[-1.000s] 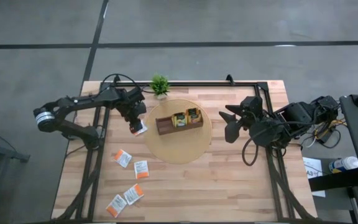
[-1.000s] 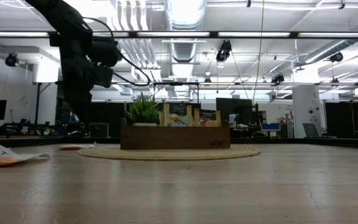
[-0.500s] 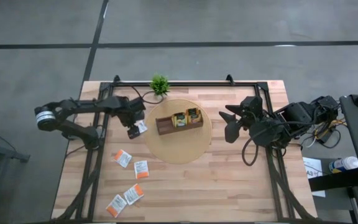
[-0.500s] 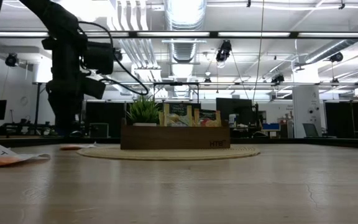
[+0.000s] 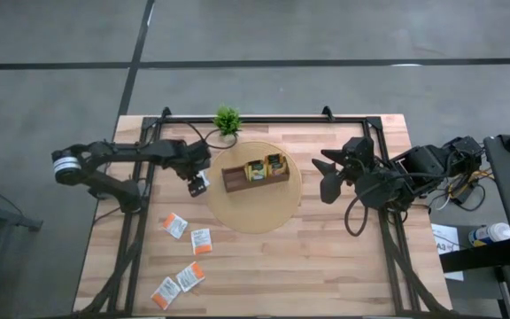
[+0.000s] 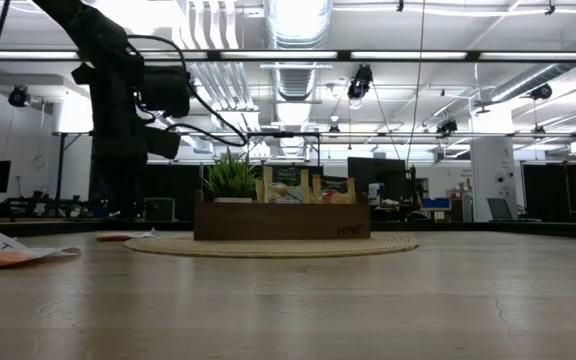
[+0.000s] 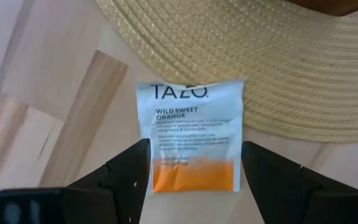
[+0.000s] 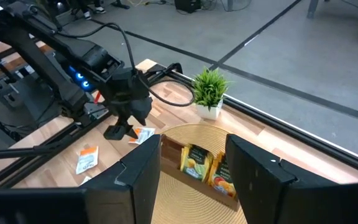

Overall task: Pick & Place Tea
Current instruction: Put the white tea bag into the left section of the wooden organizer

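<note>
Hovering with fingers spread around a white-and-orange sachet (image 7: 190, 137) at the mat's (image 7: 303, 68) nine o'clock edge, the left tool (image 7: 194, 168) had next to clench.

sachet (image 7: 190, 135) showing white top, orange bottom band, grey lettering; mat (image 7: 303, 68) showing woven straw-tan; table (image 7: 55, 93) showing pale wood planks; plant (image 5: 227, 119) showing green.
</note>
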